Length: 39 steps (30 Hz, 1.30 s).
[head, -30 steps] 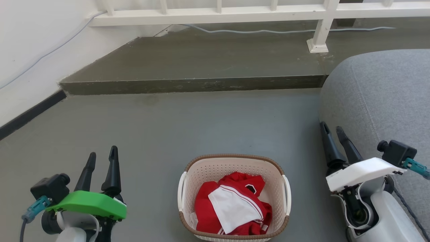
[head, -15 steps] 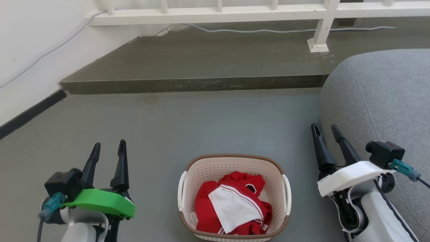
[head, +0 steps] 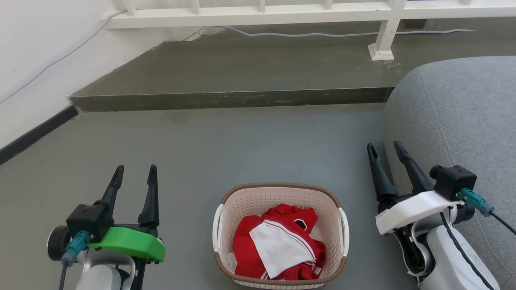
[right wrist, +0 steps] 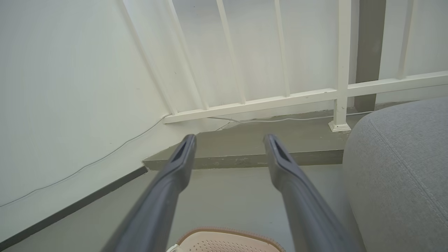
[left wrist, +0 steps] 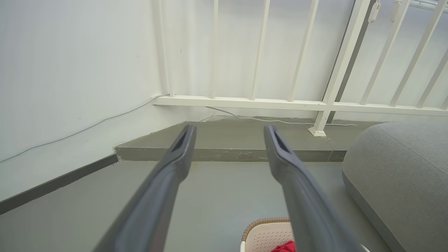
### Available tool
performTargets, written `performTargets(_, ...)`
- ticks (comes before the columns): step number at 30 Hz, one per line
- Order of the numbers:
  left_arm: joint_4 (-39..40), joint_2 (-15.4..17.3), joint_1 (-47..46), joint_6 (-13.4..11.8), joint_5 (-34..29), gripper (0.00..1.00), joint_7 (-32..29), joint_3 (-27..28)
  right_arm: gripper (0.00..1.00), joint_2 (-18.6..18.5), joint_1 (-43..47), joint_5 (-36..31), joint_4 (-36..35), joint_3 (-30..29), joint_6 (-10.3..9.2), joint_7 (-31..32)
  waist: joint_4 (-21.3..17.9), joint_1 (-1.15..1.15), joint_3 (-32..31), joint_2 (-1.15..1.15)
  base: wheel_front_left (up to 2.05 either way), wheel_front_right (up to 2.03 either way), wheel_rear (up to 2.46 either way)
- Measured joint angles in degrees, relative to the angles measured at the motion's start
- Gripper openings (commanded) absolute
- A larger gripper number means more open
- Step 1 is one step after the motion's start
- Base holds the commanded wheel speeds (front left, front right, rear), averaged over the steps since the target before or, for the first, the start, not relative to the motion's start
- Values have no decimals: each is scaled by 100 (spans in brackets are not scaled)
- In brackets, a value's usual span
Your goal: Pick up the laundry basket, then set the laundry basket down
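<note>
The laundry basket [head: 242,201], cream perforated plastic with a brown woven-look rim and white side handles, stands on the grey floor at the bottom centre of the head view, holding red and white clothes [head: 282,245]. My left gripper [head: 135,173], under a green cover, is open to the basket's left with nothing between its fingers. To the right of the basket my right gripper [head: 383,149], under a white cover, is also open and empty. Both point away from me, clear of the basket. The left wrist view catches the basket's rim [left wrist: 266,224] at the bottom, and so does the right wrist view, basket rim [right wrist: 227,234].
A grey cushioned seat [head: 463,108] stands close on the right, beside my right gripper. A raised concrete step [head: 242,72] runs across ahead, with a white railing [head: 282,12] and a cable behind it. A white wall [head: 36,48] with dark skirting closes the left side.
Both arms have moved inward towards the basket and a little forward; the left wrist has turned so its fingers stand wider apart in view. The camera has tilted slightly. The basket has stayed put.
</note>
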<state>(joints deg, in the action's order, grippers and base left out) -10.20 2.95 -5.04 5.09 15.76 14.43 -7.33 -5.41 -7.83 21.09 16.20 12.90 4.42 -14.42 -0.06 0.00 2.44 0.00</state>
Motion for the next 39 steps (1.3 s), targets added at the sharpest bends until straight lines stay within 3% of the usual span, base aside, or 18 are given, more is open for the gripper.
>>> performTargets(18, 79, -23, -8, 53, -9, 100, 0, 109, 100, 85, 1, -109, 44, -172, 11, 0, -35, 0, 176, 0, 0, 0, 0)
performTargets(39, -167, -45, -794, 130, -4, 100, 0, 64, 100, 148, -501, -140, 315, -575, 11, -1, -188, 0, 1583, 0, 0, 0, 0)
